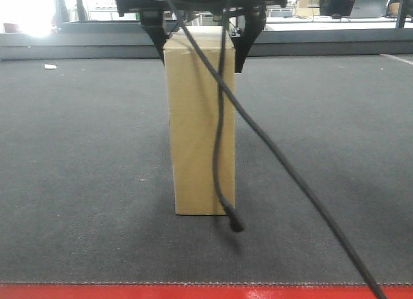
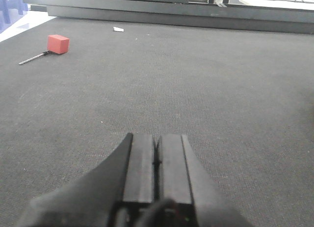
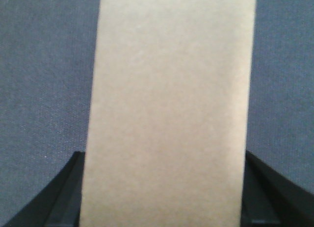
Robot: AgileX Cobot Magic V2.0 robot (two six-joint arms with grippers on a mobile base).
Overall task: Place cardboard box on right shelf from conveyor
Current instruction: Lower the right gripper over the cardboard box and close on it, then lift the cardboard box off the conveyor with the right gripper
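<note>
Currently, the cardboard box (image 1: 190,131) is seen standing upright on the conveyor (image 1: 84,150), set back from the belt's red front edge (image 1: 161,292). Its top end is straddled by the right gripper (image 1: 201,61), one dark finger (image 1: 157,44) being placed at each side face. Whether the fingers actually press on the cardboard cannot be told. In the right wrist view the tan face is framed closely by both fingers. Two black cables (image 1: 218,150) are draped down across the front of the box. The left gripper (image 2: 157,161) is held low over bare belt, clenched on nothing. Farther off, a red block (image 2: 58,43) and a white scrap (image 2: 118,29) are seen lying on the belt.
</note>
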